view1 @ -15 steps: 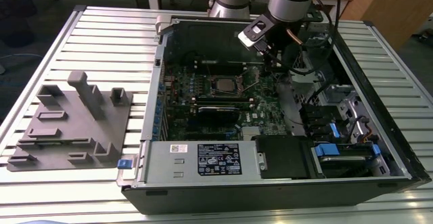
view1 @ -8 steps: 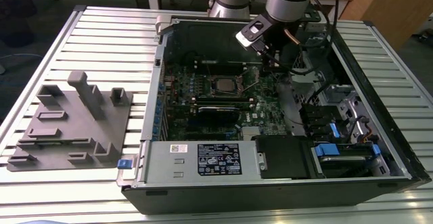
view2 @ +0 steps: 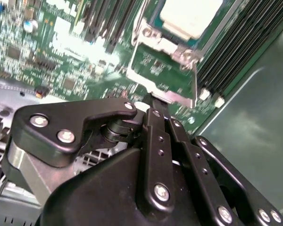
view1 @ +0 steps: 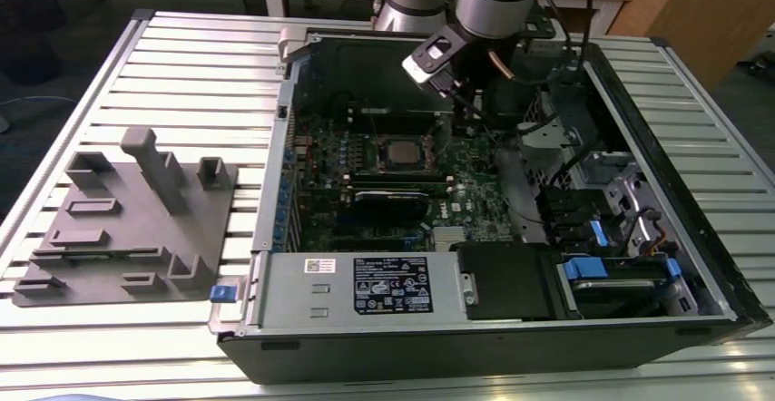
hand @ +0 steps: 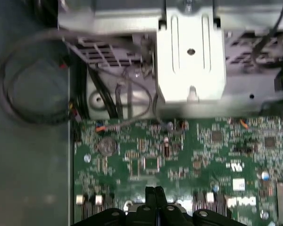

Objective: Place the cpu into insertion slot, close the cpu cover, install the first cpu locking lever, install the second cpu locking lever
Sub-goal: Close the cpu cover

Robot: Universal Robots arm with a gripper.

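Note:
The cpu [view1: 400, 153] [view2: 191, 16], a pale silvery square chip, lies in the insertion slot [view1: 401, 168] on the green board inside the open computer case. The cpu cover [view2: 150, 39], a silvery metal frame, stands open beside the chip; its metal tongue [view2: 172, 95] sticks out toward the gripper. My gripper [view1: 466, 111] [view2: 153, 101] [hand: 154, 190] hangs just beside the slot on the exterior view's right. Its two black fingers are shut against each other, and the tips are right at the tongue. Nothing shows between them.
A grey moulded fixture [view1: 122, 210] sits on the slatted table at the exterior view's left. Inside the case are a power supply [view1: 363, 283], blue-tabbed drive bays [view1: 600, 269], black memory slots [view2: 236, 42], a metal bracket [hand: 188, 56] and loose cables [hand: 19, 84].

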